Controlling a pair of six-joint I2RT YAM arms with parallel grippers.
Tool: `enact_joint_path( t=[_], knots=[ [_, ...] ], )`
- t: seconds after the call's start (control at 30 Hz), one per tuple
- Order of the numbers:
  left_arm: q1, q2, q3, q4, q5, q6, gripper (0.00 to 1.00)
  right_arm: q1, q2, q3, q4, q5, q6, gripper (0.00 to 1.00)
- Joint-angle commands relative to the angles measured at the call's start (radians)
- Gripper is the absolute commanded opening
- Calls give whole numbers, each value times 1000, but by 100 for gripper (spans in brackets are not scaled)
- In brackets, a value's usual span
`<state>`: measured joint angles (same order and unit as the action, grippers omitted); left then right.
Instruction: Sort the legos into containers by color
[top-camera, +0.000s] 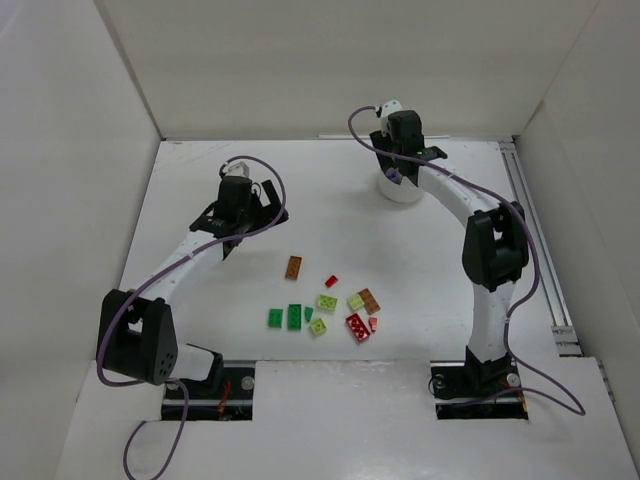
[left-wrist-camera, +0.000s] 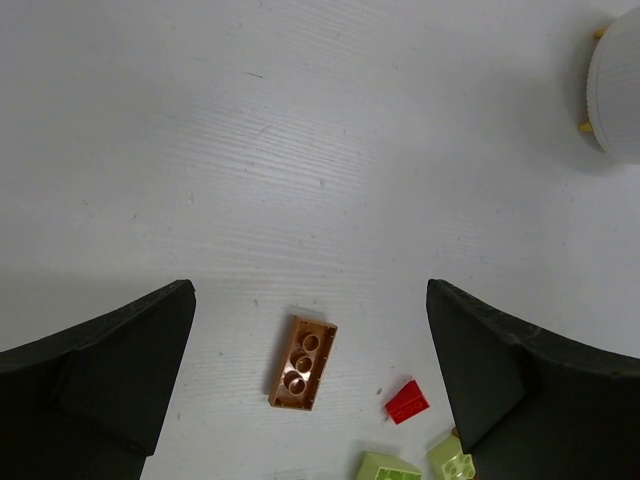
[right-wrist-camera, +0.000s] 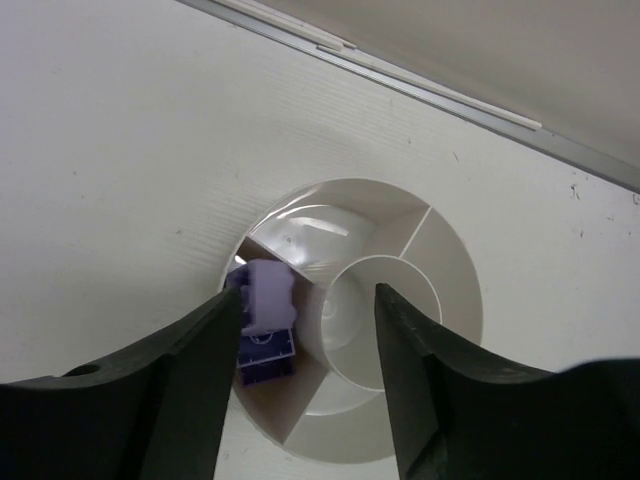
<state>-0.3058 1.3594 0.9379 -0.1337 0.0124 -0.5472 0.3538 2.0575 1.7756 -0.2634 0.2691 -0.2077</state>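
Several legos lie loose at the table's front middle: an orange-brown brick (top-camera: 293, 267), a small red piece (top-camera: 331, 281), lime pieces (top-camera: 326, 302), dark green plates (top-camera: 294, 316) and a red brick (top-camera: 357, 327). My left gripper (top-camera: 232, 235) is open and empty, above and to the left of them. In the left wrist view the orange-brown brick (left-wrist-camera: 302, 362) lies upside down on the table between its fingers (left-wrist-camera: 150, 350). My right gripper (right-wrist-camera: 308, 295) is open over the white dish (right-wrist-camera: 450, 270). A lavender brick (right-wrist-camera: 270, 295) is falling onto a dark purple one (right-wrist-camera: 265, 362) in its left compartment.
The dish (top-camera: 403, 190) stands at the back right under the right gripper. Its other compartments and central cup (right-wrist-camera: 365, 320) look empty. A metal rail (top-camera: 535, 250) runs along the table's right edge. White walls close the back and sides.
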Motion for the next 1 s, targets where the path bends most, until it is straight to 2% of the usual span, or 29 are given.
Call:
enact_joint_path(
  t=[0.0,0.13,0.27,0.33,0.37,0.4,0.7,0.97],
  knots=[
    [5,-13,47,20,21,16,100,-4,-28,35,6,-14,-10,63],
    [5,-13,38,9,33,16,100,-4,-77,2,6,-24,-10,65],
    [5,-13,19,9,52,6,100,-4,-178,-102,39,-56,-10,72],
    [5,-13,-5,0,52,-3,100,7,-226,-187,49,-56,14,82],
    [-9,-3,-5,-9,52,-3,100,17,-278,-220,61,-56,34,95],
    [-36,-3,-5,-9,14,-13,100,17,-304,-252,61,-67,48,100],
    [-159,18,-44,-49,-28,-23,100,45,-626,-641,105,-110,163,100],
    [-424,46,-34,-66,-106,50,100,45,-850,-883,105,-128,226,100]
  ],
)
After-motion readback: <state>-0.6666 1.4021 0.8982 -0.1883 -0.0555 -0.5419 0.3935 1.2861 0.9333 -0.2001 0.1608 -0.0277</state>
